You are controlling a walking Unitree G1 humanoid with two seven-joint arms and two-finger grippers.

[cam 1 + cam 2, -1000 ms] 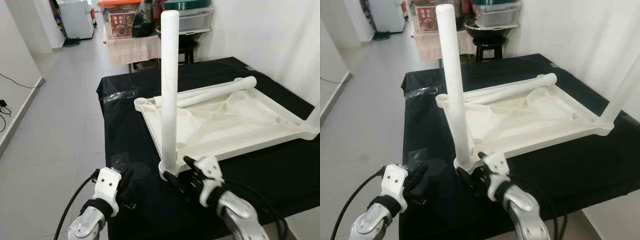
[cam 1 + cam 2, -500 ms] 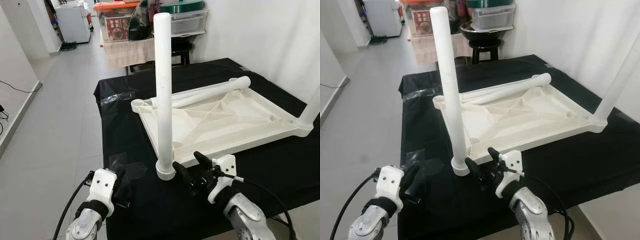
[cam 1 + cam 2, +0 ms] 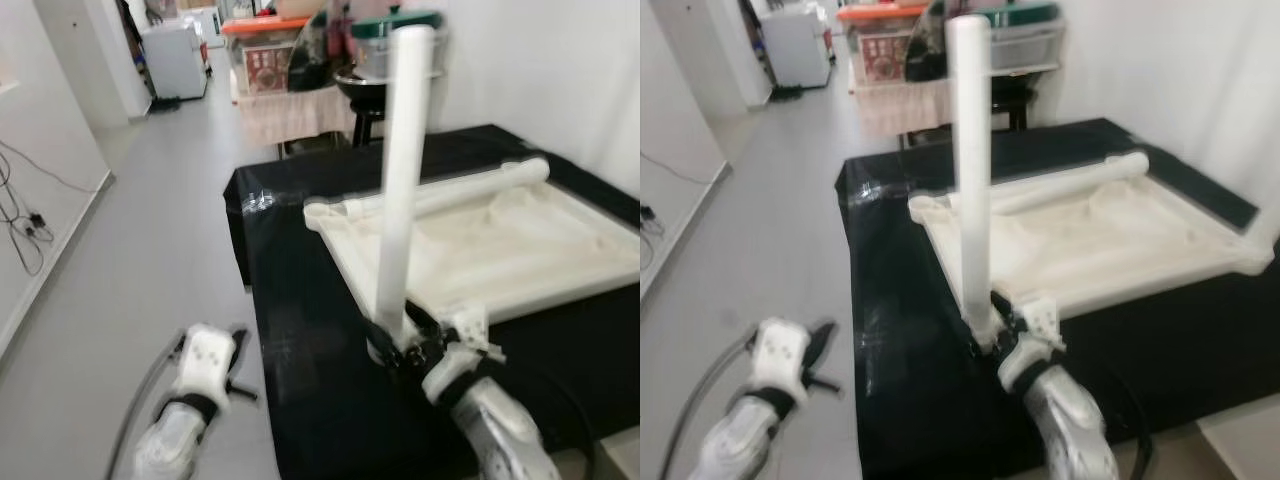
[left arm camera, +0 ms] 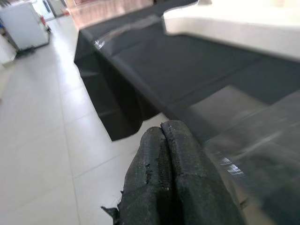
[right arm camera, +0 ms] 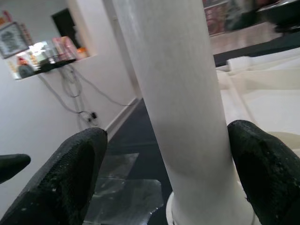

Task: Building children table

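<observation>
fingers first: my left gripper hangs low off the left edge of the black cloth-covered table, over the grey tiled floor, its two black fingers pressed together on nothing. my right gripper reaches forward at the table's near side, its black pads spread either side of the base of the upright white plastic table leg; they sit close to it, but i cannot tell whether they press on it. i count three white legs: this standing one, a second lying along the far rim of the upside-down cream plastic tabletop, and a third rising at its right corner.
</observation>
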